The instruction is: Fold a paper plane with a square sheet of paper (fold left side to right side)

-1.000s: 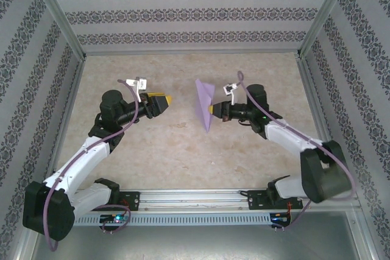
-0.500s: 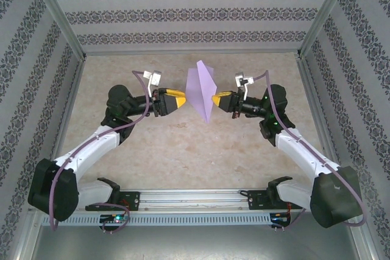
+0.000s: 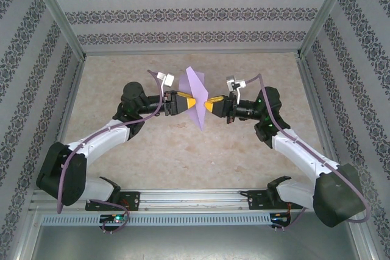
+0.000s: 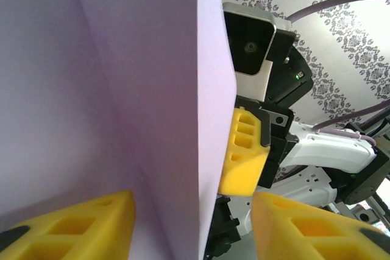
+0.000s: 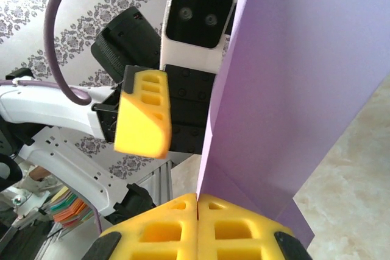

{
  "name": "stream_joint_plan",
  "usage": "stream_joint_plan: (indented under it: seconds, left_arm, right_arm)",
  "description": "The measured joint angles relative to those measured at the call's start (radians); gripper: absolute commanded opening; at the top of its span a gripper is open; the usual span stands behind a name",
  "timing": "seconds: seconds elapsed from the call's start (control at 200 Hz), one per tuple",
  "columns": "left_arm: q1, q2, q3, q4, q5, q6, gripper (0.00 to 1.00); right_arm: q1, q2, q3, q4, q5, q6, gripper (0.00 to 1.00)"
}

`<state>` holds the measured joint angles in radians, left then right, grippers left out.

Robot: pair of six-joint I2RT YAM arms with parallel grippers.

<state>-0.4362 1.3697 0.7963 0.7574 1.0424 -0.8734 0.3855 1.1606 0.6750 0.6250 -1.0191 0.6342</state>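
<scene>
Pinching tight: the right claw [image 5: 198, 210] has its yellow pads pressed flat together. The lower edge of the lavender paper [image 5: 292, 89] runs into the seam between them, so it reads as clamped on the paper. The left claw [image 4: 194, 198] stands with jaws apart, one pad on either side of the paper's free edge, neither clearly touching it.

The paper is held upright in the air between the two claws, off the surface [image 3: 183, 156]. From above it shows as a narrow pointed shape, not a flat square. The left wrist view shows a crease running up it.

Judged progress: several folds are in and the sheet is well on its way to a dart. Whether wings are formed cannot be told. Probably left to do: a grip by the left claw, any last fold pressed, and the plane set down.
</scene>
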Motion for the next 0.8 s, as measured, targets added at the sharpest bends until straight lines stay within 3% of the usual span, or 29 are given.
stream_joint_plan:
  seconds: [0.455, 0.799]
  left_arm:
    - [-0.010, 0.025, 0.013, -0.008, -0.028, 0.034, 0.21]
    - [-0.010, 0.023, 0.013, -0.026, -0.057, 0.061, 0.04]
  right_arm:
    - [0.005, 0.034, 0.002, 0.000, 0.013, 0.000, 0.00]
    - [-0.002, 0.012, 0.002, -0.023, 0.035, 0.013, 0.22]
